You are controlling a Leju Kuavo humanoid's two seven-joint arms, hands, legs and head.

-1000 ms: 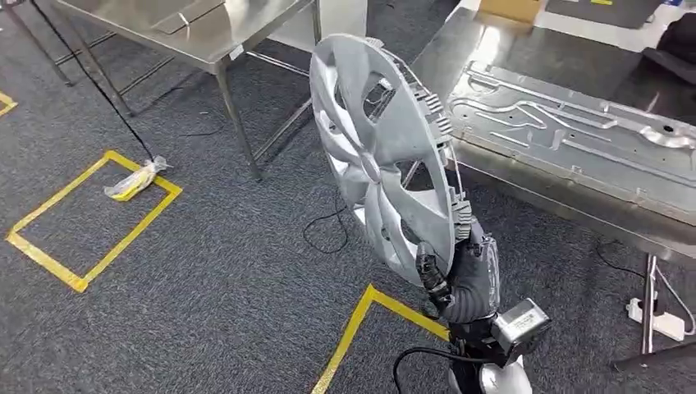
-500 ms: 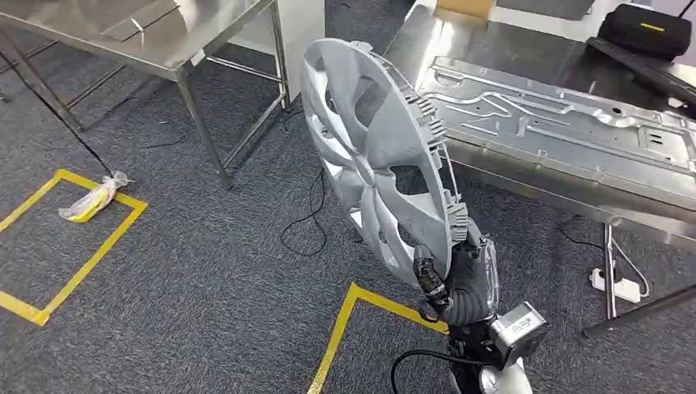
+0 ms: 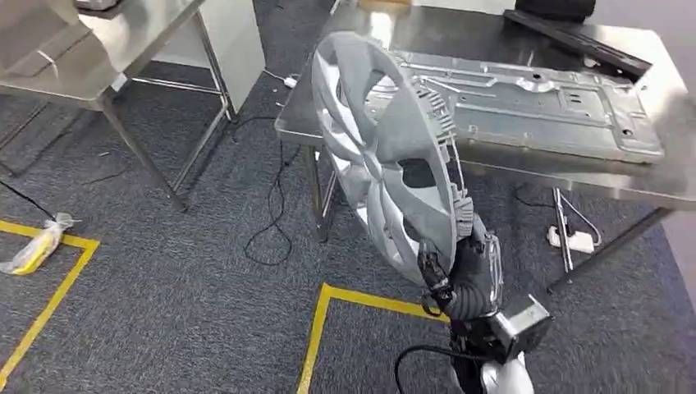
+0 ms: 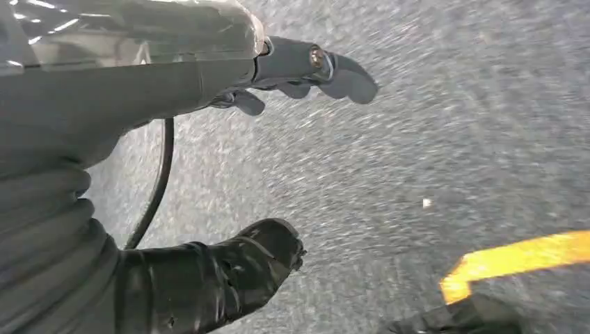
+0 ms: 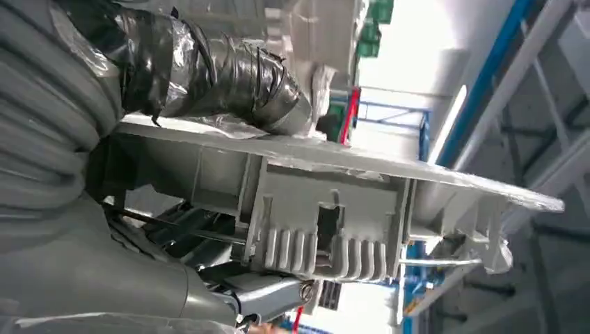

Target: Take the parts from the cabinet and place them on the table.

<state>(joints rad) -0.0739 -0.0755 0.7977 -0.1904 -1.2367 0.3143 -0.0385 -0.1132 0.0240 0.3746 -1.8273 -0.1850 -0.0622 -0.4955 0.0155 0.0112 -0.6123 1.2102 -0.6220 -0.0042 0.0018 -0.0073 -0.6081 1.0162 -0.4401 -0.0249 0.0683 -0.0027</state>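
Observation:
A silver wheel cover (image 3: 382, 156) stands upright on its edge in the head view, raised in front of the steel table (image 3: 460, 164). My right hand (image 3: 460, 275) grips its lower rim. In the right wrist view the taped thumb (image 5: 209, 69) presses on the cover's rim (image 5: 334, 202), with the other fingers below it. My left hand (image 4: 278, 160) hangs over the grey carpet, fingers apart and holding nothing.
A large stamped metal panel (image 3: 525, 103) lies on the steel table. A second steel table (image 3: 90, 49) stands at the left. Yellow tape lines (image 3: 328, 320) mark the carpet, cables (image 3: 275, 205) trail on it, and a power strip (image 3: 570, 240) lies under the table.
The camera has turned, so the whole scene has slid left and the table with the panel now lies straight ahead. My right hand still holds the wheel cover the same way.

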